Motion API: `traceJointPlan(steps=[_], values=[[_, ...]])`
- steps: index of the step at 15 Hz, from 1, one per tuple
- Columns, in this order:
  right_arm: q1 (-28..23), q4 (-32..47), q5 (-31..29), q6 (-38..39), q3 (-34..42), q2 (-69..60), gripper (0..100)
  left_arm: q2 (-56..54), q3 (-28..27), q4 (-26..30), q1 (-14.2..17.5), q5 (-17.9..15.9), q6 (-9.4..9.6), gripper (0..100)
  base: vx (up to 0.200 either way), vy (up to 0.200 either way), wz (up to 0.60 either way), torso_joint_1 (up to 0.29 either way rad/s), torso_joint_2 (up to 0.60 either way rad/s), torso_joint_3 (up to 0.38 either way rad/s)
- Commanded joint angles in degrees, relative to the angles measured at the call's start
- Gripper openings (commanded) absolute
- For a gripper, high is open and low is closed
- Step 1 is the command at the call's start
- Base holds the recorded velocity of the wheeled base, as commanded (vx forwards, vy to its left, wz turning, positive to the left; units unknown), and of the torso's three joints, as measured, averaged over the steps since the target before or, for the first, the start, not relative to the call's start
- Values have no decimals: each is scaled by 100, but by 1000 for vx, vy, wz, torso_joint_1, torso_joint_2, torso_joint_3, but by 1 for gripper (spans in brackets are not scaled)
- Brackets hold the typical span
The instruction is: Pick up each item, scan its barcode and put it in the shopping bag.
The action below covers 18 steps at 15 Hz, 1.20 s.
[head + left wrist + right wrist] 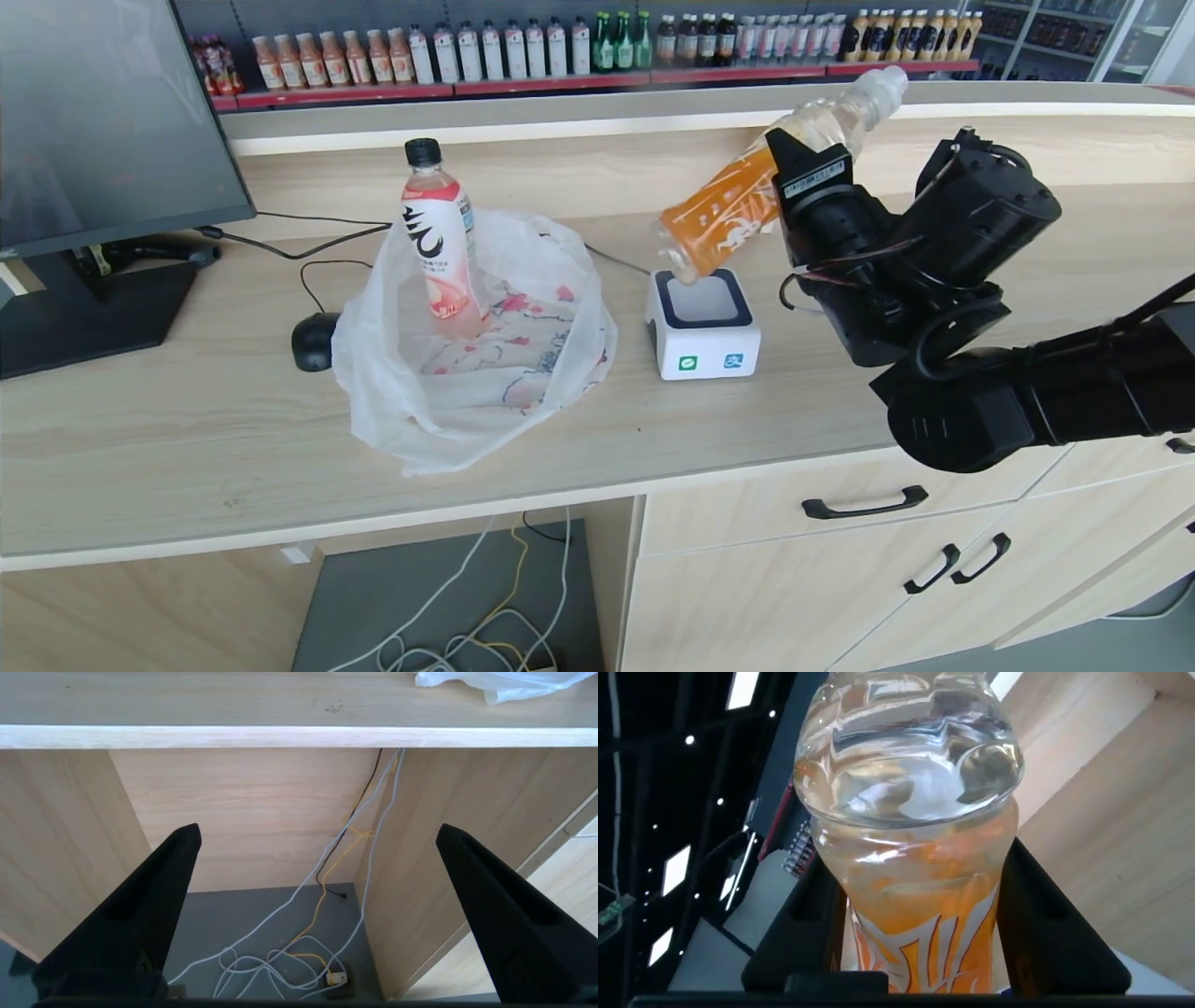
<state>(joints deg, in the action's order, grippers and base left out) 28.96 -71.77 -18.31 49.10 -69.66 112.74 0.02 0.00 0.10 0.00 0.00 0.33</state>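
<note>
Gripping the orange-label bottle (738, 210) around its middle, right gripper (795, 154) has its black fingers pinched on either side of the plastic. The bottle is tilted, with the base low over the far-left corner of the scanner (705, 341) and the clear neck end pointing up and far right; can't tell if the base touches the scanner top. Left gripper (318, 835) has its fingers spread wide with nothing between them, sitting higher than the near edge of the counter (187, 439) and facing the open bay with loose cables (308, 952) on a grey floor. The near counter edge runs straight across, with a band of bare wood between it and the shopping bag (560, 308). A narrow gap separates bag and scanner, and there is open wood to the right of the scanner under the right arm. A raised ledge bounds the far side. Counts: two drink bottles, one bag, one scanner, one mouse (313, 341), one monitor (103, 121). The pink-label bottle (439, 252) stands upright inside the bag toward its far left, black cap on. The bag is thin, crinkled, translucent white plastic with red-blue print, its mouth slumped open. The scanner is a white rounded cube with a dark-framed glass top. The mouse is black and just left of the bag; the monitor is at far left on a flat black stand. The counter is light wood grain, with drawer fronts (747, 523) carrying black handles below right. Rows of bottles (597, 47) stand on the far shelf.
</note>
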Motion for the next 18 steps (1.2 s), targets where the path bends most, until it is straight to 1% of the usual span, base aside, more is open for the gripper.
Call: traceJointPlan(steps=[1,3,9,15,18], values=[[4,-13,3,152,66,29,0,-2,0,-1,9,0,2,100,0,0,0,0,0,0],[4,-13,-6,504,101,55,0,-2,0,-1,0,0,2,100,0,0,0,0,0,0],[4,-30,-6,943,216,231,0,-2,0,-1,0,0,2,100,0,0,0,0,0,0],[-5,-30,-15,1690,435,240,0,-2,0,-1,0,0,2,100,0,0,0,0,0,0],[-49,-39,-6,1840,488,240,0,-2,0,-1,0,0,2,100,0,0,0,0,0,0]])
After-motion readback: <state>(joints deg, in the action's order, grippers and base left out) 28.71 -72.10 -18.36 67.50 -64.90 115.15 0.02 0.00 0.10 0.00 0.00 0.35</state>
